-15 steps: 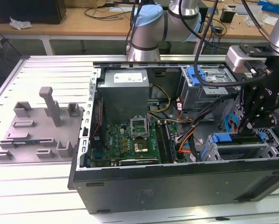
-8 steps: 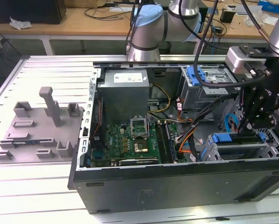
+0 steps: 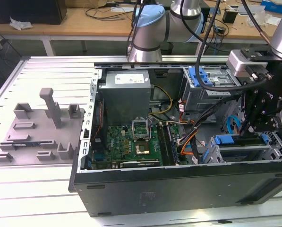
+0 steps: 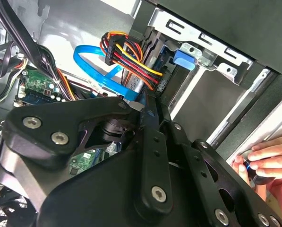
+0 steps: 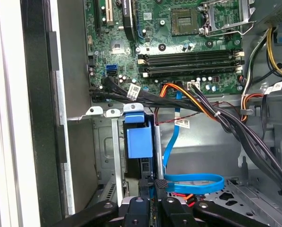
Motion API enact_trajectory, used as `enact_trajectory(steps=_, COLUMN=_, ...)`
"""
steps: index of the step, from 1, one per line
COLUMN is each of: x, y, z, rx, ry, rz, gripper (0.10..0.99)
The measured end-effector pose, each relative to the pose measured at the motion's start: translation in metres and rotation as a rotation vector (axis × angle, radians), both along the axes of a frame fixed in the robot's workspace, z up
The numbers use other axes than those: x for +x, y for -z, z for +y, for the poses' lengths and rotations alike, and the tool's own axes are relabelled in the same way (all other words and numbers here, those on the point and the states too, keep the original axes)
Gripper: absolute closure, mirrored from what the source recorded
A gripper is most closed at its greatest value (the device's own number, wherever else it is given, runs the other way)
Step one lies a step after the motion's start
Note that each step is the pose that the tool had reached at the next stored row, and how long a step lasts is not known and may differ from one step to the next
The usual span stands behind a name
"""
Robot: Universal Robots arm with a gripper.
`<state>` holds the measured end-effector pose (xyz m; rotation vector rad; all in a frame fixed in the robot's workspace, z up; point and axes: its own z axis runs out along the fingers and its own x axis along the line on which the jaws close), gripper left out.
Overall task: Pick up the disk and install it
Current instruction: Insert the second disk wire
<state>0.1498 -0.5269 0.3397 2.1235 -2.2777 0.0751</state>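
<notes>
As far as the pictures tell, the pick-up is done and the seating is unfinished. The grey fixture plate (image 3: 37, 135) outside the computer case (image 3: 178, 189), off the exterior view's left, carries no drive. The motherboard (image 3: 131, 142) lies mid-case. At the case's end toward the exterior view's right, the disk (image 5: 138, 142) stands on edge, partly down in the drive cage (image 3: 235, 151). Its blue carrier rail is uppermost and the label is hidden. The gripper (image 5: 155, 185) has its jaws drawn narrow, seemingly clamping the disk's edge.
</notes>
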Motion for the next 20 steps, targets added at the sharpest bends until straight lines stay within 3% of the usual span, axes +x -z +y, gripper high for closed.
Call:
enact_trajectory(steps=6, x=-0.0001, y=0.0031, z=0.0000, rx=0.000, ry=-0.003, rz=0.0000, gripper=0.925)
enact_trajectory(steps=11, x=-0.0002, y=0.0007, z=0.0001, rx=0.002, ry=-0.003, rz=-0.0001, gripper=0.918)
enact_trajectory(steps=12, x=-0.0002, y=-0.0016, z=0.0000, rx=0.001, ry=-0.003, rz=-0.0005, gripper=0.851)
enact_trajectory(steps=15, x=-0.0002, y=-0.0116, z=0.0000, rx=0.000, ry=-0.003, rz=-0.0030, gripper=0.851)
enact_trajectory(steps=20, x=-0.0004, y=-0.0331, z=0.0004, rx=-0.001, ry=-0.003, rz=-0.0135, gripper=0.851)
